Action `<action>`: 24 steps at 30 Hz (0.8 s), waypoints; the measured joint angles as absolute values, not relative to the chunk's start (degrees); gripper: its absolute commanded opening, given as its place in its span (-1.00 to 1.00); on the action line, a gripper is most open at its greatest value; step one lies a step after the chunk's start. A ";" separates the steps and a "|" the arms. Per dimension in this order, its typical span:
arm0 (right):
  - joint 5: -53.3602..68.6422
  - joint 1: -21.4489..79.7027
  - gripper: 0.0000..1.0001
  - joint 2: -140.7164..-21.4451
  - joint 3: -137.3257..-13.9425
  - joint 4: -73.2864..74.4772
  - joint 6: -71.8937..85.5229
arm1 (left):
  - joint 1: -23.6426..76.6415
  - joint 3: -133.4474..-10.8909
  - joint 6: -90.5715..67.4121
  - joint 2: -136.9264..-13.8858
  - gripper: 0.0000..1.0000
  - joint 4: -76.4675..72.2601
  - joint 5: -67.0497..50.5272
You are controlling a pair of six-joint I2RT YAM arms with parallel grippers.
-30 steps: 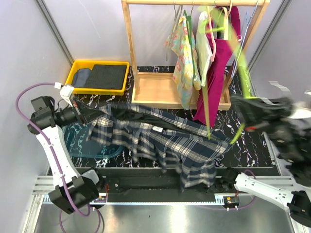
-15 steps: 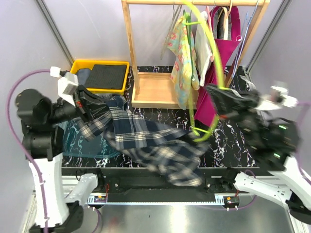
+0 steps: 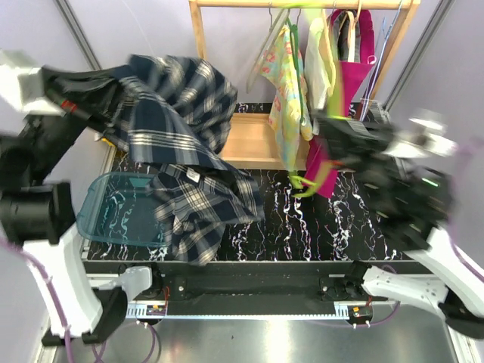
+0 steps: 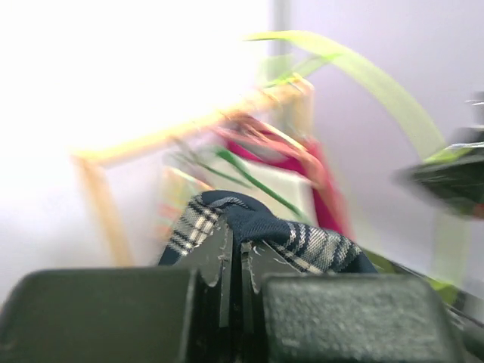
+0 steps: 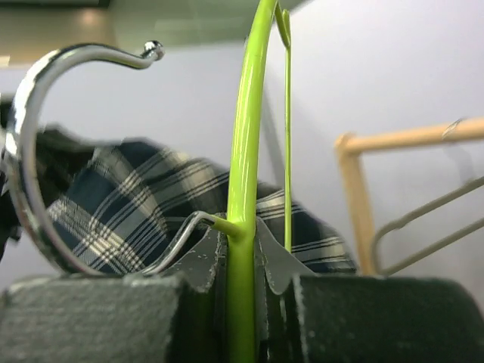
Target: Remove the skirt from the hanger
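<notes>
The navy and white plaid skirt (image 3: 178, 113) hangs in the air at the upper left, its lower end trailing down to the table (image 3: 302, 219). My left gripper (image 3: 97, 102) is raised high and shut on a fold of the skirt (image 4: 302, 242), as the left wrist view shows with the jaws (image 4: 233, 253) pressed together. My right gripper (image 3: 342, 142) is shut on the lime green hanger (image 3: 314, 181) in front of the rack. In the right wrist view the hanger's stem (image 5: 246, 136) runs between the jaws (image 5: 240, 261), with its metal hook (image 5: 23, 151) at the left. Hanger and skirt are apart.
A wooden clothes rack (image 3: 200, 45) stands at the back with a floral garment (image 3: 283, 83), a magenta garment (image 3: 348, 83) and bare hangers on it. A teal tray (image 3: 113, 212) lies on the table's left side, partly under the skirt.
My left arm swung up and to the left, lifting the skirt off the table. The skirt slid away from the hanger, which the right gripper carried left, toward the rack.
</notes>
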State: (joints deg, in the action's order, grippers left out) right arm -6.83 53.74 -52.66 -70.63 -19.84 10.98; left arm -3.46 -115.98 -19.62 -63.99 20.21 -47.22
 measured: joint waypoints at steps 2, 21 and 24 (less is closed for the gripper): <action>-10.92 53.74 -1.00 -45.65 -70.76 -18.72 7.86 | -3.51 -116.66 -15.18 -61.67 -1.00 20.40 -40.80; -74.15 53.60 -1.00 -23.16 -48.45 -11.70 -5.02 | -14.06 -84.40 22.09 -52.86 -1.00 17.69 -3.97; -79.00 53.60 -1.00 -25.23 -43.18 -10.76 -3.92 | -18.04 -78.85 24.99 -52.86 -1.00 21.10 -7.66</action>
